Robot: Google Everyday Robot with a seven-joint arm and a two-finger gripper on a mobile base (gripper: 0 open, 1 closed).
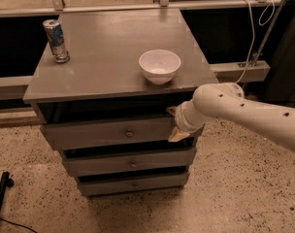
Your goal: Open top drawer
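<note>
The grey cabinet (113, 76) holds three stacked drawers. The top drawer (99, 132) has a flat grey front with a small round knob (129, 134) at its centre. Its front stands a little forward of the cabinet top, with a dark gap above it. My gripper (175, 124) is at the right end of the top drawer's front, right against it and well to the right of the knob. My white arm (244, 113) comes in from the right.
A white bowl (159, 65) sits near the front right of the cabinet top and a drink can (56, 40) stands at its back left. Two more grey drawers (133, 164) lie below. The floor is speckled, and a black object (1, 193) lies at the lower left.
</note>
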